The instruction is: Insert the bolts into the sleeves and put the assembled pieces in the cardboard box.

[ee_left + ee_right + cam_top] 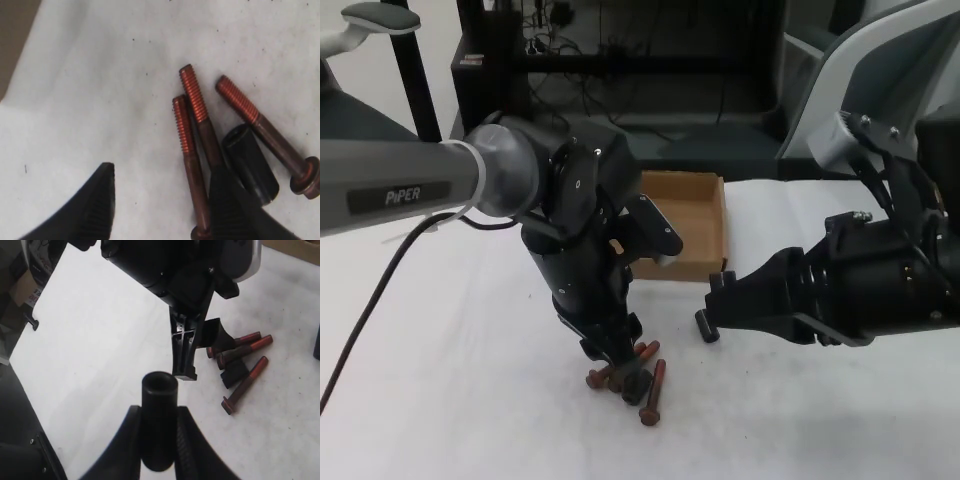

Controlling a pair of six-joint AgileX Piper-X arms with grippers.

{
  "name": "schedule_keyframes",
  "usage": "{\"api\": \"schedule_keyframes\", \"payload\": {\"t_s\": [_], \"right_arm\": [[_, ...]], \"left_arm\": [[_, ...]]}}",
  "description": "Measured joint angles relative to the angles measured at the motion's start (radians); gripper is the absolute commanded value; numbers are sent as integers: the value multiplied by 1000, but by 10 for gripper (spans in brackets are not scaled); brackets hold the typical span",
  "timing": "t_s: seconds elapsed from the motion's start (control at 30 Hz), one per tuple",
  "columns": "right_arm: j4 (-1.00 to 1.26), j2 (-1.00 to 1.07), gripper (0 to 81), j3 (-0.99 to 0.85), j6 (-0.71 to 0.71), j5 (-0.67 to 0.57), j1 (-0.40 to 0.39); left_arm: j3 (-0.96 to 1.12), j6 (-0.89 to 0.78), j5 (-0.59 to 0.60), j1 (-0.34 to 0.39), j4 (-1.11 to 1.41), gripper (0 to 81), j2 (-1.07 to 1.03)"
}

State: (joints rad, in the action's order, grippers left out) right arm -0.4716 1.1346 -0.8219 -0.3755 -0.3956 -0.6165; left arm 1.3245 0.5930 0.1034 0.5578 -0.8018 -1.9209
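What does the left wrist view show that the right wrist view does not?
Only the left wrist view: the threads on the bolts. Only the right wrist view: the right hand shut on the held sleeve, and the left arm. Both: the open left hand over three bolts and the loose sleeve on the white bench.

Likely a robotics lab or workshop. A white-covered surface (440,400) fills the lower frame. A grey robot arm (400,185) comes in from the left and a black robot arm (880,280) from the right. At top centre, a dark rack (490,70) holds tangled cables (620,45). A grey machine housing (820,80) stands at upper right.
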Motion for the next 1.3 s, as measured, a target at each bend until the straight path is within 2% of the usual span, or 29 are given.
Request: {"api": "schedule_keyframes", "payload": {"t_s": [0.87, 1.03, 1.3], "right_arm": [[0, 0, 4, 0, 0, 0, 2], [0, 0, 4, 0, 0, 0, 2], [0, 0, 4, 0, 0, 0, 2]], "left_arm": [[10, -13, -28, 0, 17, 557, -45], [10, -18, -79, 0, -2, 557, -63], [10, -25, -95, 0, -23, 557, -64]]}}
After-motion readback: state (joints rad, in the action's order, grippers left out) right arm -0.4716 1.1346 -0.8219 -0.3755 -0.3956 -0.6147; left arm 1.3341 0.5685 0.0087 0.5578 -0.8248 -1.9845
